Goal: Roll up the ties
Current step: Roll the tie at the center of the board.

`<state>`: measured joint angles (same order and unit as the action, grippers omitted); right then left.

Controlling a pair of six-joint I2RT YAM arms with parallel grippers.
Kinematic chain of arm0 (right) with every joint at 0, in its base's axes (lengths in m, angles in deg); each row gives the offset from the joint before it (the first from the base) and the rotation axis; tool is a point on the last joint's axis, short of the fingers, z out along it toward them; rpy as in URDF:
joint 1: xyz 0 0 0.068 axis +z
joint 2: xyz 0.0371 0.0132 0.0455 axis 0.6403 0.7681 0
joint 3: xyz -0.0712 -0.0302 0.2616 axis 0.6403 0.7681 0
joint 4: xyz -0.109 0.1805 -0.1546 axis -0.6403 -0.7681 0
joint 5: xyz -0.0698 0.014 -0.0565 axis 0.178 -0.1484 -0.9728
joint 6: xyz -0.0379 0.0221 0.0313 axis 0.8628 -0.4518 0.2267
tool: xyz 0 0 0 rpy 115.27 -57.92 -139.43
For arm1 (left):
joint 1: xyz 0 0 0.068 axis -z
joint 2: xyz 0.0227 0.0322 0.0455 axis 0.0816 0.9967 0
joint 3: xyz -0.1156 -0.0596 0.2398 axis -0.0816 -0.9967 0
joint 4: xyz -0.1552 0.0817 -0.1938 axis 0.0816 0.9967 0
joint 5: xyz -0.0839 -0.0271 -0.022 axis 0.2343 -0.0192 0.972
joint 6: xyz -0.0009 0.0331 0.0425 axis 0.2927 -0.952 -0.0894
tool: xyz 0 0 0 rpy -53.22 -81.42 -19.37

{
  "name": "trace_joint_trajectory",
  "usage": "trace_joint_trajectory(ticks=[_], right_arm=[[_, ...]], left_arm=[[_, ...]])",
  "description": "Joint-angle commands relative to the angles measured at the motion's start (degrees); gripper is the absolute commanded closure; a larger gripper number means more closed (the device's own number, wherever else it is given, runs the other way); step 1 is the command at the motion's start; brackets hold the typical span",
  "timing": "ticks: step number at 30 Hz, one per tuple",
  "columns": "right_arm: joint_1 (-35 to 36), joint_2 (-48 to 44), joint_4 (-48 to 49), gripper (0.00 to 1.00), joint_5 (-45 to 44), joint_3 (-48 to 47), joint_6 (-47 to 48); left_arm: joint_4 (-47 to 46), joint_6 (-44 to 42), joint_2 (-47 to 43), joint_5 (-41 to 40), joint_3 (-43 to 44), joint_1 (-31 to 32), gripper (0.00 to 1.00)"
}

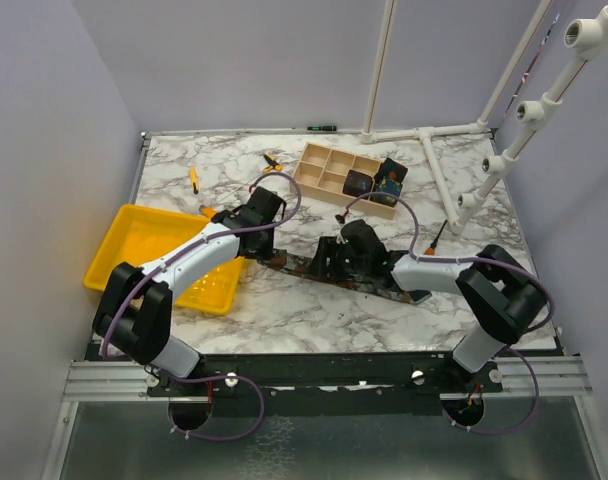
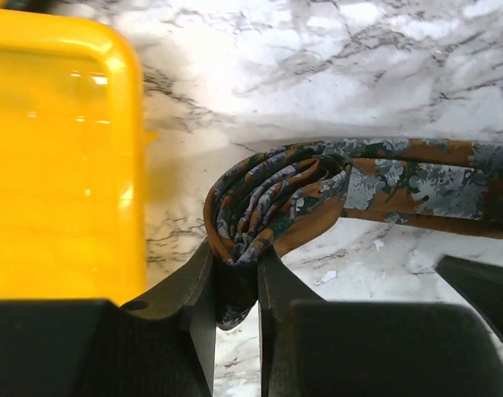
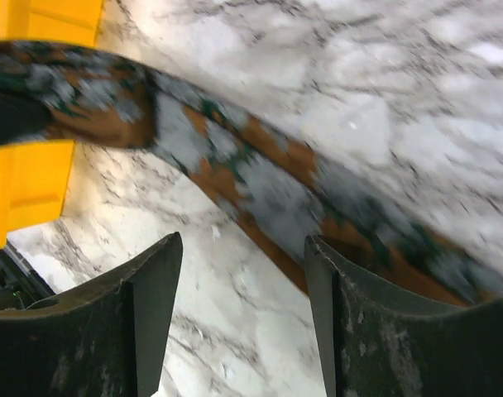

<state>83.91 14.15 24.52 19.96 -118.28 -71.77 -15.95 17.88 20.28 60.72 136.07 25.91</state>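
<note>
The left wrist camera is showing something the top camera cannot. The left gripper (image 2: 235, 277) is pinching the rolled-up end of the rust-brown tie (image 2: 318, 186). Its jaws are almost closed, with only a fold of cloth between them. The roll is sitting just past the fingertips, close beside the yellow tray (image 2: 53, 149). The rest of the tie is running away from the tray, flat on the marble table (image 2: 359, 66).

The right wrist camera is showing the right gripper (image 3: 243, 265) with its jaws wide apart and holding nothing. The tie (image 3: 268, 178) is lying across the table just beyond the two fingertips, not between them. One end of it is reaching toward the tray (image 3: 28, 182).

In the top camera, both grippers are hiding much of the tie (image 1: 289, 262). The left gripper (image 1: 256, 218) is hanging beside the right edge of the tray (image 1: 144, 240). The right gripper (image 1: 329, 258) is a little farther from the tray, along the strip.

Farther still from the tray, a wooden box (image 1: 329, 165) with compartments is holding three dark rolled ties (image 1: 359, 183). An orange-handled screwdriver (image 1: 193, 178) is lying just behind the tray.
</note>
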Motion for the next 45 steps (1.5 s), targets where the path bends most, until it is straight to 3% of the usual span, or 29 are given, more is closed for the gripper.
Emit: trace_joint_trajectory(ticks=[1, 9, 21, 29, 38, 41, 45], right_arm=[[-0.4, -7.8, -4.8, 0.35, -4.8, 6.3, -0.9], [-0.4, -21.5, -8.3, 0.35, -7.7, 17.7, -2.7], [-0.4, -34.2, -12.4, 0.35, -9.9, 24.8, -2.8], [-0.4, -38.8, -16.4, 0.35, -10.5, 28.0, -2.9], [-0.4, -40.8, -17.1, 0.36, -10.2, 28.7, -3.4], [-0.4, -40.8, -17.5, 0.36, -10.2, 28.7, -3.6], [-0.4, -41.1, -17.8, 0.36, -10.4, 28.7, -3.9]], left_arm=[[11.7, 2.9, 2.4, -16.3, 6.5, 4.1, 1.00], [23.5, 8.2, 9.7, -32.3, 13.5, 11.9, 1.00], [38.1, 17.9, 25.6, -45.1, 24.0, 20.7, 1.00], [47.2, 27.0, 36.9, -49.4, 33.1, 24.9, 1.00], [46.7, 29.2, 43.4, -47.5, 37.5, 27.2, 1.00], [43.4, 26.6, 43.9, -45.7, 38.4, 27.5, 0.80], [38.8, 23.5, 44.1, -43.0, 38.4, 27.5, 0.62]])
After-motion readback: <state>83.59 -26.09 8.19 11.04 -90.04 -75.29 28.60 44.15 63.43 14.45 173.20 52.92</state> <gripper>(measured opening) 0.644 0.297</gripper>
